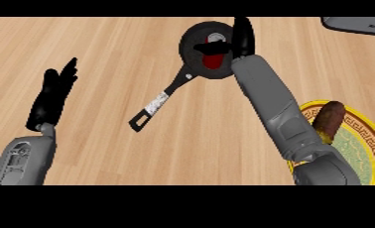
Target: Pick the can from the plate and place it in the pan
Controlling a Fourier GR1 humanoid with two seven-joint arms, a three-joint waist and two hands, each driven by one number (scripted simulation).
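- My right hand [233,43] is over the black round frying pan [192,38], fingers and thumb curled round the red can with the silver top [213,58].
- The can sits within the pan's rim; I cannot tell whether its base touches the pan's floor.
- I judge the step is the release: lower until the can rests upright, then spread my fingers and lift straight up, so it does not tip.
- The pan's long handle [157,102] points away from the can; I should not knock it.
- Right of the pan, the yellow-rimmed green plate [357,133] holds a brown oblong thing [329,118], no can.
- My left hand [53,95] rests well left of the pan on the pale wooden table [110,48], fingers straight.
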